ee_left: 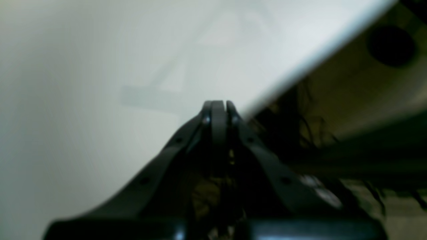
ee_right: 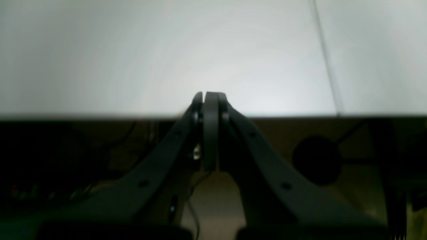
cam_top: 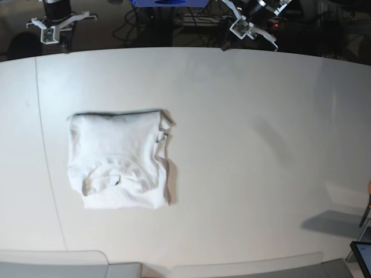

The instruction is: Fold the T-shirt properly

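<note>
Folding looks essentially done: plain white wrinkled cotton T-shirt (cam_top: 119,160) lies as a compact rectangle, collar showing, on the left part of the smooth off-white desk (cam_top: 255,150). Left end effector (ee_left: 218,104) and right end effector (ee_right: 209,95) are pressed together, empty, still moving at the desk's far edge, well apart from it. Nothing obvious left.

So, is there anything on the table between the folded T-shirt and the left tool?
No. In the base view only bare tabletop stretches between the T-shirt and the left tool, which is shut at the far edge.
</note>
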